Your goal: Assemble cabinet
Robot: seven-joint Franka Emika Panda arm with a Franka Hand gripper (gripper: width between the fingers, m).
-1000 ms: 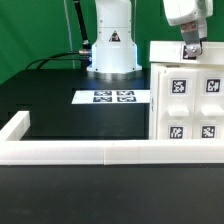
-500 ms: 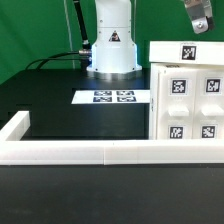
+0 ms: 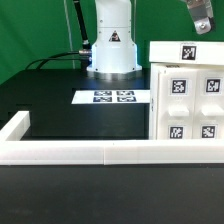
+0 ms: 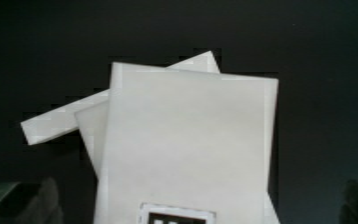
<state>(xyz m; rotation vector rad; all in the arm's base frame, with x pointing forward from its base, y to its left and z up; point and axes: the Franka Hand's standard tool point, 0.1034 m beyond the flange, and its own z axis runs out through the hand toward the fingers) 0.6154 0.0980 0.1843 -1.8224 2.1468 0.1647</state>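
Note:
The cabinet point(image 3: 190, 100) is a white box of tagged panels standing at the exterior view's right, with a flat top piece point(image 3: 185, 50) lying on it. My gripper point(image 3: 203, 24) hangs above the cabinet's top, clear of it, and is mostly cut off by the frame's upper edge. In the wrist view the cabinet point(image 4: 185, 130) fills the middle, seen from above, with a tag point(image 4: 179, 214) near the edge. My dark fingers point(image 4: 23, 202) stand wide apart on either side of it, open and empty.
The marker board point(image 3: 113, 97) lies on the black table in front of the robot base point(image 3: 112, 45). A low white rim wall point(image 3: 70, 152) runs along the front and the exterior view's left. Cables trail behind the base.
A second ago my gripper was down at the cabinet's top piece. It has since risen straight up, leaving the piece in place. My gripper has moved only slightly in the last half second.

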